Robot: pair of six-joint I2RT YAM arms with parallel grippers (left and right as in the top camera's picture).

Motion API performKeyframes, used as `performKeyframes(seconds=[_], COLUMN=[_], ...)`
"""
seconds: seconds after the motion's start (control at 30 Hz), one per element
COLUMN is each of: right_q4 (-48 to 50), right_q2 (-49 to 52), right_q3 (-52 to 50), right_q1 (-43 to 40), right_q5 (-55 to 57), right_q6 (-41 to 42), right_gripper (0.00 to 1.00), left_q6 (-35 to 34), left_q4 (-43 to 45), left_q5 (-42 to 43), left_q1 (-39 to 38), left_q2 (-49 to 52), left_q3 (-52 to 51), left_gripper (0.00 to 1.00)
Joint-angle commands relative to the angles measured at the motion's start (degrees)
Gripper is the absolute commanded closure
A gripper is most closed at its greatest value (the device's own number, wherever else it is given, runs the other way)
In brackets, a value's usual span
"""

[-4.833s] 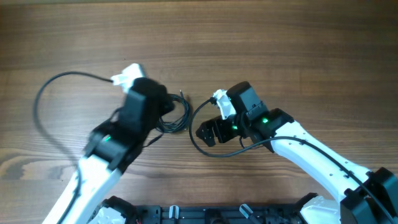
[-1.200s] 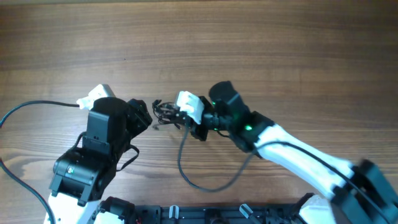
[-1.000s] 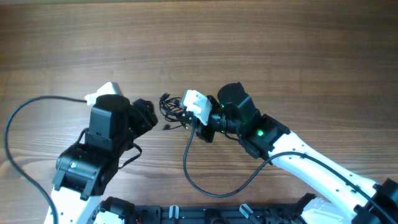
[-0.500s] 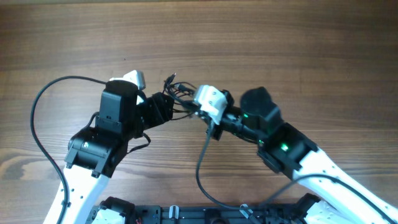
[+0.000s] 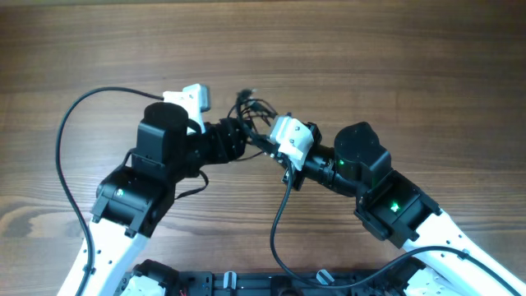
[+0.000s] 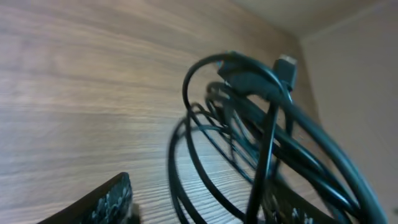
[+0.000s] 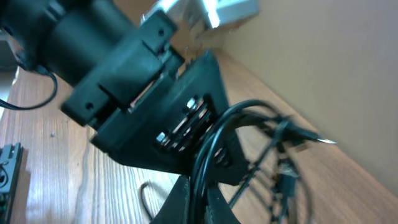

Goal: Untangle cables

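The cables form one knotted bundle in the upper middle of the overhead view, seemingly held up above the desk between the two arms. The untangling looks barely begun: the loops are wound through one another and no wire lies free by itself. The right hand is pinched together on a strand at the bottom centre of its own view. The left hand has its fingers apart, with the loops hanging in the gap, unclamped as far as I can judge. Left to do: catch one loop, draw it out and part the wires. The overhead view shows both grippers at the cables. The left wrist view shows the overlapping loops and a plug end at upper right. The right wrist view shows the pinch itself.
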Motion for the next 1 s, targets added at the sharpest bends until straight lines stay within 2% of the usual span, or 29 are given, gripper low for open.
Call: performKeyframes(seconds=[0.0,0.07,0.1,0.23,0.37,0.57,0.77,0.87,0.97], right_q4=[-0.5,-0.04,0.13,1.92,2.67,0.33,-7.82,-12.5,-17.18], right_q2=[-1.03,-1.38,-1.62,-3.8,-6.38,-9.18,-9.22,-9.22,-9.22], right_q3=[0.15,0.15,0.15,0.15,0.15,0.15,0.13,0.13,0.13], right_q1=[-0.09,-0.09,-0.09,-0.09,-0.09,-0.09,-0.13,-0.13,-0.15], right_q5=[0.31,0.31,0.31,0.81,7.26,26.84,51.95,58.84,62.36], right_q6=[0.39,0.39,0.37,0.22,0.22,1.18,9.46,11.98,12.81], right_gripper=[0.96,0.96,0.96,0.96,0.96,0.96,0.96,0.96,0.96], left_q6=[1.57,1.79,2.01,4.57,4.57,4.55,4.5,3.54,-0.48], left_q4=[2.43,2.69,2.67,2.01,1.11,-4.17,-8.9,-10.78,-13.64], left_q5=[2.97,2.75,2.34,2.34,1.66,-5.11,-12.31,-16.24,-22.86], left_q1=[-3.23,-3.93,-4.15,-4.31,-4.31,-4.31,-4.2,-4.13,-4.13], left_q2=[-0.13,-0.07,-0.02,0.02,0.02,0.0,-0.11,-0.48,-1.6], left_q3=[0.66,0.66,0.66,0.66,0.66,0.66,0.66,0.66,0.66], left_gripper=[0.43,0.92,0.96,0.96,0.96,0.96,0.96,0.96,0.96])
